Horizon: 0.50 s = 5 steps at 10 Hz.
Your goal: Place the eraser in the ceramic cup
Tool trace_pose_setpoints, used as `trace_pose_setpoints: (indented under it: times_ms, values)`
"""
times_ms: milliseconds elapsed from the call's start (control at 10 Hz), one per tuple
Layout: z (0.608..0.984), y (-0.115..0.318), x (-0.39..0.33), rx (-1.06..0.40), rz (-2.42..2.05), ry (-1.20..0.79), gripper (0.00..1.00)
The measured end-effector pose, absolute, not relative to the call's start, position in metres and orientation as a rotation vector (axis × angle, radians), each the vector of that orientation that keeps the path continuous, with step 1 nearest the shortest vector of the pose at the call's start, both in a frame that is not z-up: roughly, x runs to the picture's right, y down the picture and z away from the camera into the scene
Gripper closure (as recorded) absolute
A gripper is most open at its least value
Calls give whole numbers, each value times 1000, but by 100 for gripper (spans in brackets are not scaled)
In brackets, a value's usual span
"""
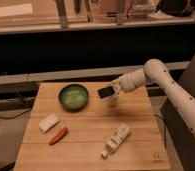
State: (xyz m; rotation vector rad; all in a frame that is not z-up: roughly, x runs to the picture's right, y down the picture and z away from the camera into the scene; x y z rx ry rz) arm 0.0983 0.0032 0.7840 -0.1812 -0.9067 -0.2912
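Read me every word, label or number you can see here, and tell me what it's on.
Nothing reads clearly.
White bottle: label marks too blurred to read.
Table corner mark: too small to read.
Eraser, held in the gripper right of the green bowl: no legible print.

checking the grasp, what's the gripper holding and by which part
The gripper, just right of the green bowl, holds the eraser by its right end.

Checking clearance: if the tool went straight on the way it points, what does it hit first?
Likely the green bowl: the tool, holding the eraser by the ceramic cup, points left at it. Depth unclear.
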Motion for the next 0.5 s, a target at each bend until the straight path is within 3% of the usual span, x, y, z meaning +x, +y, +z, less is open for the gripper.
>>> trace_pose_setpoints:
  times_ms: [500]
  values:
    - [787,-2,88,-153,-168,-1017,99]
